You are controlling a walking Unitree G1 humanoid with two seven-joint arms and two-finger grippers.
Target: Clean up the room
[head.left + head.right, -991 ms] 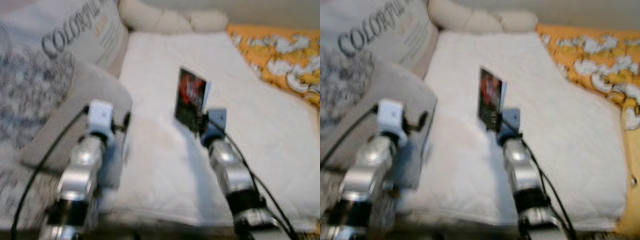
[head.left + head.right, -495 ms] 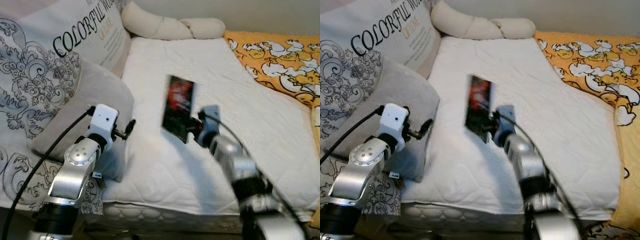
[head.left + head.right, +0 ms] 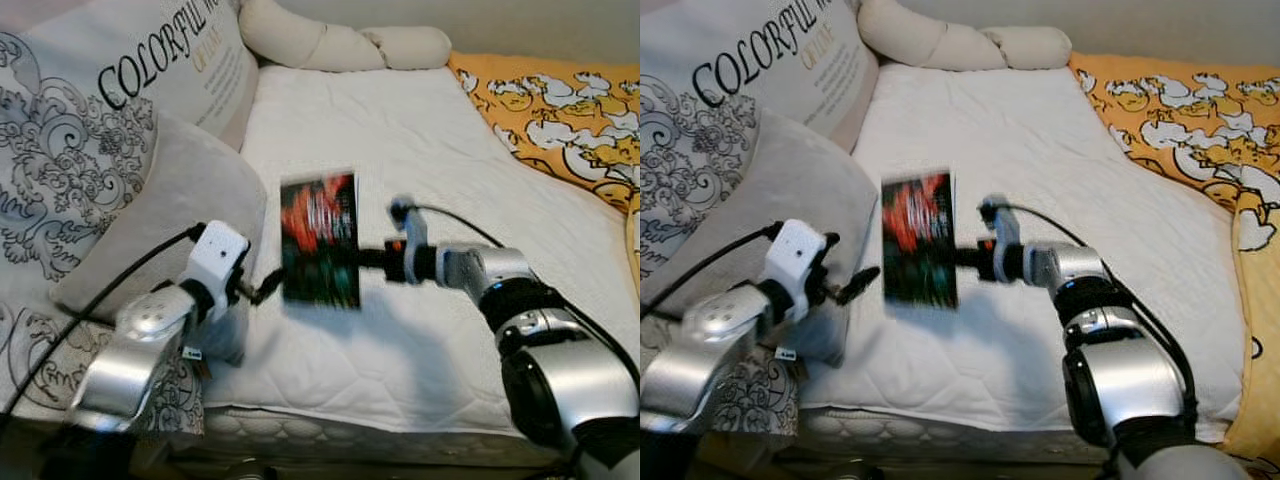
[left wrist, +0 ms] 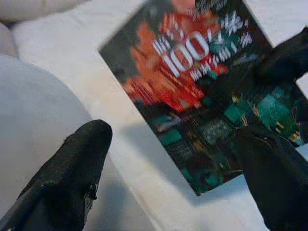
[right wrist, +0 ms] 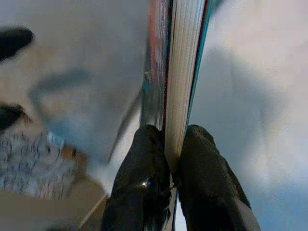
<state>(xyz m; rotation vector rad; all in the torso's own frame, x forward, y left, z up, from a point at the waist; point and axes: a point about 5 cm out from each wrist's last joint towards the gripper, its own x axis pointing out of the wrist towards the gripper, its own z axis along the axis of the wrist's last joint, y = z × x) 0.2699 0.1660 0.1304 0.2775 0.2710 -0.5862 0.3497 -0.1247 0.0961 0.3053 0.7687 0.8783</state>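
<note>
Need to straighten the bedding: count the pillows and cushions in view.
3: a printed pillow lettered COLORFUL at the bed's left, a plain grey cushion leaning in front of it, and a knotted cream cushion at the far edge. Others may lie out of frame.

White bed (image 3: 430, 150): pillows (image 3: 120, 130), bolster (image 3: 340, 45), yellow blanket (image 3: 550, 110).

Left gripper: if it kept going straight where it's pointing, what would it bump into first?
Probably the book. The open left gripper points at its left side, while the right gripper holds it by the right edge above the white mattress. Depth is uncertain.
</note>
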